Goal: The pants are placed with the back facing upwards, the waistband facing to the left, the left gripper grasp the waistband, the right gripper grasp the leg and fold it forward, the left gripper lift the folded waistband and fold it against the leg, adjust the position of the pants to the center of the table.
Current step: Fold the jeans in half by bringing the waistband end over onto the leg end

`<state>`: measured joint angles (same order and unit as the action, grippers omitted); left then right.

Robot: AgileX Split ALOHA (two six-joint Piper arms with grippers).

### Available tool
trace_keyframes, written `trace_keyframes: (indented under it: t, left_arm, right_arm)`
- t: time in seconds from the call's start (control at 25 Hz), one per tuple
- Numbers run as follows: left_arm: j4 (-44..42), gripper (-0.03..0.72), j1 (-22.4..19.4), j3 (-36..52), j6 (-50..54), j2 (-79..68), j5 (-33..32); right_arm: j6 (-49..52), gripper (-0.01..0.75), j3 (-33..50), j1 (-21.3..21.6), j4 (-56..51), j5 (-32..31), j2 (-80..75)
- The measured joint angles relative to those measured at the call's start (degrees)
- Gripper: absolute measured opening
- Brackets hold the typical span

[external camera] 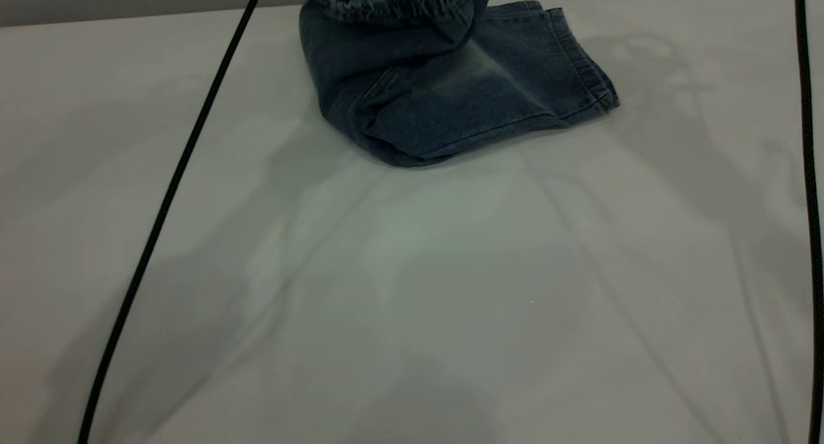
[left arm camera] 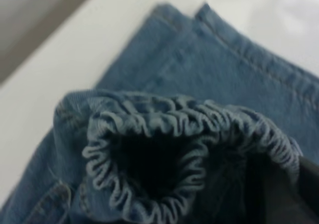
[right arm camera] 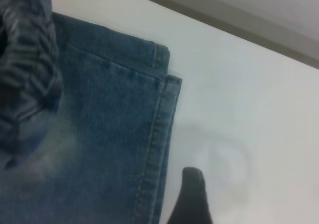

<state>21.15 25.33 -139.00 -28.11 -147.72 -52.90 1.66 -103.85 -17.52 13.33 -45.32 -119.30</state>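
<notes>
The blue denim pants (external camera: 418,116) lie folded lengthwise at the far middle of the table (external camera: 412,283). The ruched waistband (external camera: 393,0) is raised off the table and curls over toward the leg (external camera: 515,77), whose pale faded patch faces up and whose stitched hem (external camera: 589,64) points right. In the left wrist view the waistband (left arm camera: 164,134) hangs bunched right at my left gripper (left arm camera: 286,186), which is shut on it; only a dark finger edge shows. My right gripper (right arm camera: 224,206) hovers open over bare table just beside the leg hem (right arm camera: 162,129), one dark fingertip (right arm camera: 192,184) showing. Neither gripper appears in the exterior view.
A black cable (external camera: 174,186) runs diagonally across the left of the table and another (external camera: 808,174) down the right edge. The table's far edge (right arm camera: 239,22) passes close behind the pants. Bare white surface spreads in front of the pants.
</notes>
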Motion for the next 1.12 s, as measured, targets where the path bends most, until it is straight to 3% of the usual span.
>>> trace_keyframes:
  t: [0.2, 0.56, 0.72, 0.84, 1.12]
  left_arm:
    - [0.3, 0.155, 0.0, 0.0, 0.0, -1.4, 1.5]
    - [2.2, 0.419, 0.8, 0.0, 0.1, -3.1, 11.6]
    - [3.6, 0.448, 0.9, 0.0, 0.7, -2.6, 14.9]
    - [2.6, 0.452, 0.9, 0.0, 1.7, -0.9, 12.9]
    - [-4.9, 0.454, 0.4, -0.1, 6.8, 1.4, -2.5]
  right_arm:
    - [0.9, 0.498, 0.0, 0.0, 0.0, 0.0, 0.0]
    - [1.3, 0.498, 0.0, 0.0, -0.1, -0.3, 0.0]
    - [1.8, 0.498, 0.0, 0.0, -0.1, -0.3, 0.0]
    - [1.8, 0.498, 0.0, 0.0, 0.0, -0.2, 0.0]
    - [1.8, 0.498, 0.0, 0.0, 0.5, -1.1, 1.8]
